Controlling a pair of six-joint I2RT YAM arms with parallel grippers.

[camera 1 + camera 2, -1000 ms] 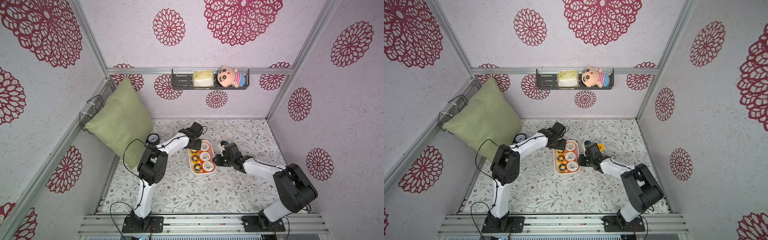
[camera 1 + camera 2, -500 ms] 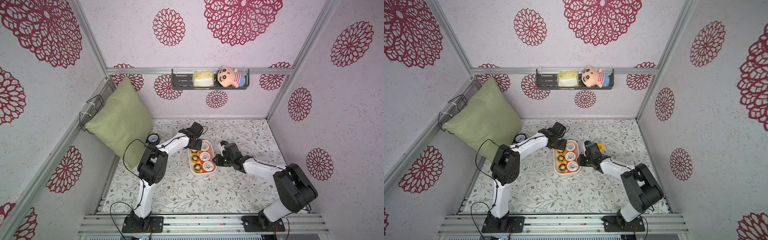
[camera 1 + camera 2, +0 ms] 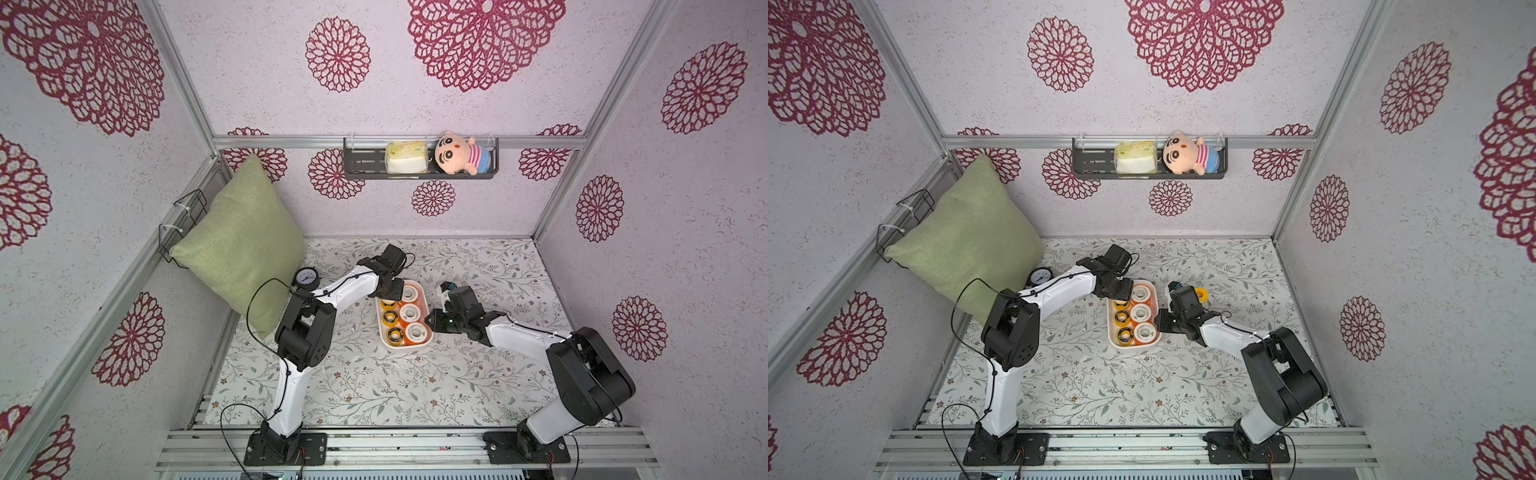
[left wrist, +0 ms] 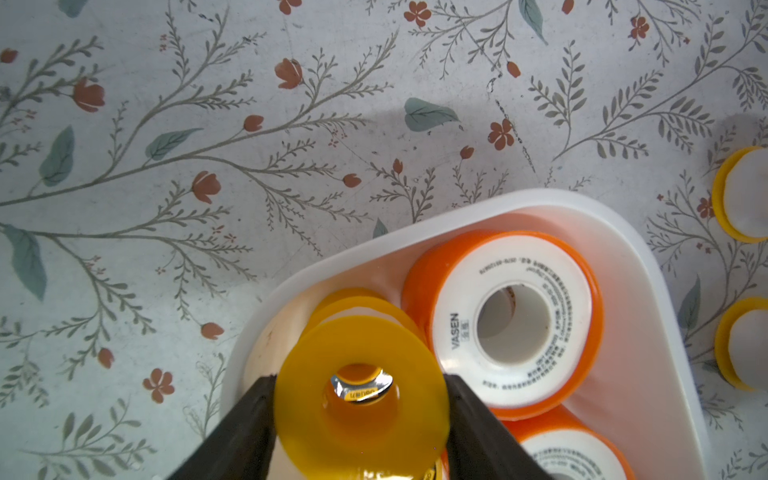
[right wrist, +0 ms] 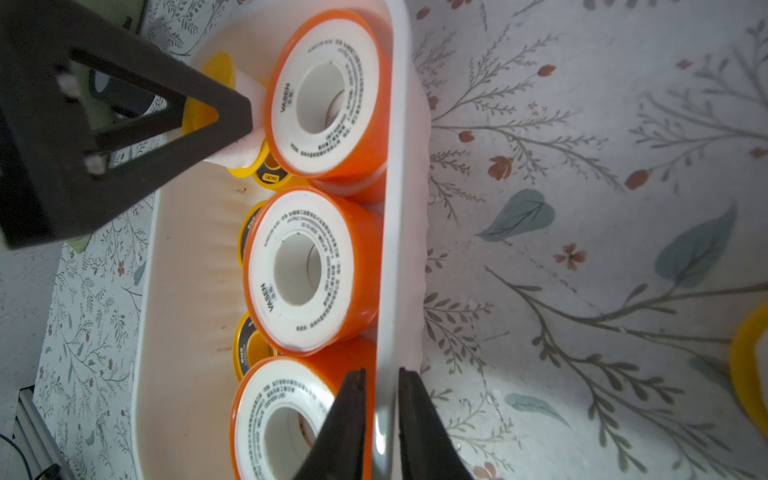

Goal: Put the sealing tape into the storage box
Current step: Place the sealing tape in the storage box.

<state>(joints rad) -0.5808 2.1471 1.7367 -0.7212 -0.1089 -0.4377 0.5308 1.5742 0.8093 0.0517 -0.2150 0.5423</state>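
Your left gripper point(image 4: 360, 386) is clamped on a yellow spool point(image 4: 374, 345) of sealing tape. It hangs over the far-left corner of the storage box point(image 3: 405, 350), above the other yellow spools point(image 3: 394, 333) in the box's left column. Three orange spools point(image 3: 409, 311) fill its right column. Your right gripper point(image 5: 381, 380) pinches the box's right wall near its front end. Two loose yellow spools point(image 4: 744, 195) lie just beyond the box's right side.

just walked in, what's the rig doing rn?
Loading tape spools into the white storage box. The left claw holds a yellow spool over the box's far end, not yet released. The right claw pinches the box's side wall, apparently steadying it. Three orange spools sit inside beside smaller yellow ones; at least two loose spools lie outside on the table.
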